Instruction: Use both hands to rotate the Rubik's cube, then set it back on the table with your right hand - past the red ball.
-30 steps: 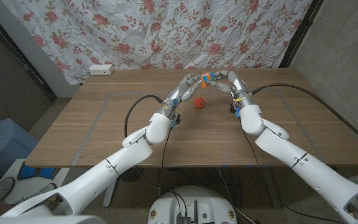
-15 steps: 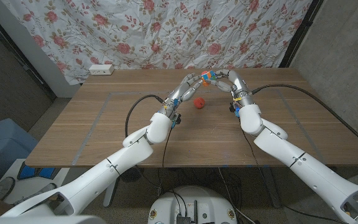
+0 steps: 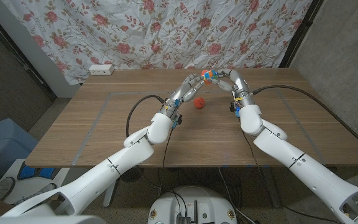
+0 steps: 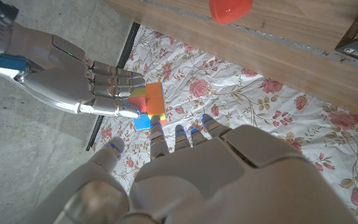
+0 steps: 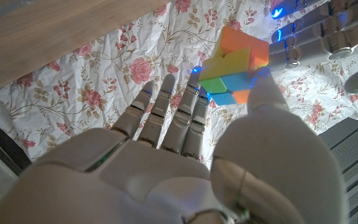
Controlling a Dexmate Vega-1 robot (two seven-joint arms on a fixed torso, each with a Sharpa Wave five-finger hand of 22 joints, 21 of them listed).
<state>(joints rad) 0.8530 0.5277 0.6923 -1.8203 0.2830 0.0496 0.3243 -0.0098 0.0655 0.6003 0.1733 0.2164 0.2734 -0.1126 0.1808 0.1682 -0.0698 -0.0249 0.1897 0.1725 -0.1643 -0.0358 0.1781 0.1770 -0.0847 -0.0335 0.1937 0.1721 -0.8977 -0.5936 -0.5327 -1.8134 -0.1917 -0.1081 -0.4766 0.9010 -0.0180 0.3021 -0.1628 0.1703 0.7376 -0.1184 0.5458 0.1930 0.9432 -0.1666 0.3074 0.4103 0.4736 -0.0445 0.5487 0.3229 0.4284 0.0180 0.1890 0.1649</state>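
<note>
Fingers of both hands meet around the cube (image 3: 208, 76), which is held up in the air above the table (image 3: 104, 130), past the ball (image 3: 199, 103). The right hand (image 3: 227, 81) pinches the cube between thumb and fingertips (image 5: 194, 78); its metal fingers look ribbed and smooth. The left hand (image 3: 188, 89) reaches in from the other side, its fingertips (image 4: 156, 127) at the cube's edge; whether they press it is unclear. The cube is blocky, its glossy faces orange, yellow, green and blue. The ball is round and red, resting on the wood-grain table beneath the cube.
</note>
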